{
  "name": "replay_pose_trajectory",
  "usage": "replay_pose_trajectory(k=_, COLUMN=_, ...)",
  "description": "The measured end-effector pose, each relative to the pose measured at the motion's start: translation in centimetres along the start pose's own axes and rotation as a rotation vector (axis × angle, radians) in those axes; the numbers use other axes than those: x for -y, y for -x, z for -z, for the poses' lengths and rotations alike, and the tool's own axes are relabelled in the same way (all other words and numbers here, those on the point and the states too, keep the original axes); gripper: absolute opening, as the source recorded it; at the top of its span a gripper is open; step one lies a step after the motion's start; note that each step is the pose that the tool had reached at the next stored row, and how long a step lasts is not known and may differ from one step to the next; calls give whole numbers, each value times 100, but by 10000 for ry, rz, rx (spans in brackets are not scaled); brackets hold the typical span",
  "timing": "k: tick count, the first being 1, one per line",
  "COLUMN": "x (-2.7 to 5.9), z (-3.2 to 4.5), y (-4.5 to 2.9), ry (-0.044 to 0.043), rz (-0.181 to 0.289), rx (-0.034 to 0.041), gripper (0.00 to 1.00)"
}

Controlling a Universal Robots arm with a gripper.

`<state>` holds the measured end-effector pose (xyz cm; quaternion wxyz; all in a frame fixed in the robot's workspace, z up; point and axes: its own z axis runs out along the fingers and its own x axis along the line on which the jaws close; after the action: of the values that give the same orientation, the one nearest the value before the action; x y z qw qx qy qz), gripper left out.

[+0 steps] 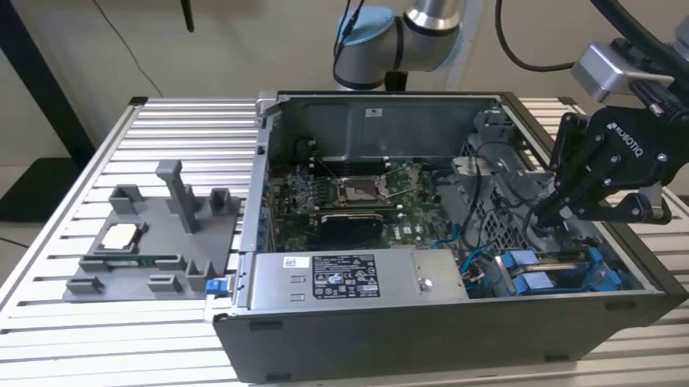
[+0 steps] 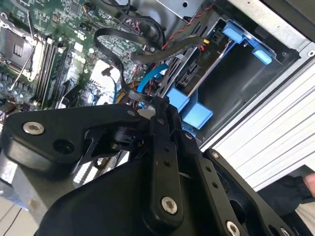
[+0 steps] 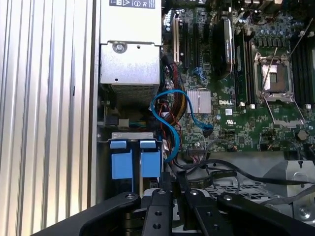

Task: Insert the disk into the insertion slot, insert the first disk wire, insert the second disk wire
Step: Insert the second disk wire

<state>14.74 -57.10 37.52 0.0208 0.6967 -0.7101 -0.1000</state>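
While the grey fixture tray [image 1: 140,278] is lying on the slatted table [image 1: 76,169] at nine o'clock of the open computer case [image 1: 431,339] in the exterior view, the arm is working at the opposite side. Moving rightwards, the labelled power-supply box [image 1: 356,278] is sitting along the case's six o'clock wall, and the green motherboard [image 1: 356,193] is lying flat at the centre of the case floor.

Further right, at about four o'clock inside the case, the disk [image 2: 211,56] is sitting inside the insertion slot [image 2: 246,81], with its blue carrier frame lining up with the bay's edges. In the first wrist view two blue tabs [image 3: 122,164] are standing side by side at the mouth of the bay, and a thin blue cable [image 3: 173,132] is looping just beside them towards the motherboard.

Furthest right, at three o'clock, the gripper [image 1: 549,216] is reaching down into the case, just beside the bay. In the second wrist view its fingers [image 2: 160,110] are pressing close together, and they appear to be pinching the end of a black flat wire [image 2: 103,35], though the fingers are hiding the contact itself. That wire is arching up over the motherboard, and the gripper tip is hovering near the disk's end.
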Motion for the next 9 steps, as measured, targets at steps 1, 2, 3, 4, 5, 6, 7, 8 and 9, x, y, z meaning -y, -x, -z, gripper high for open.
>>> replay_pose_trajectory(k=1, x=0, z=0, y=0, ry=0, rz=0, rx=0, gripper=16)
replay_pose_trajectory(k=2, x=0, z=-2, y=0, ry=0, rz=0, rx=0, gripper=16)
replay_pose_trajectory(k=3, x=1, z=-7, y=0, ry=-2, rz=0, rx=4, gripper=16)
replay_pose_trajectory(k=4, x=2, z=-12, y=-1, ry=-8, rz=2, rx=4, gripper=16)
replay_pose_trajectory(k=5, x=3, z=-20, y=-3, ry=-26, rz=3, rx=2, gripper=16)
replay_pose_trajectory(k=6, x=4, z=-28, y=-4, ry=-56, rz=5, rx=1, gripper=16)
replay_pose_trajectory(k=7, x=6, z=-39, y=-5, ry=-92, rz=9, rx=4, gripper=16)
replay_pose_trajectory(k=8, x=9, z=-49, y=-9, ry=-128, rz=15, rx=5, gripper=16)
replay_pose_trajectory(k=9, x=10, z=-55, y=-16, ry=-154, rz=18, rx=2, gripper=16)
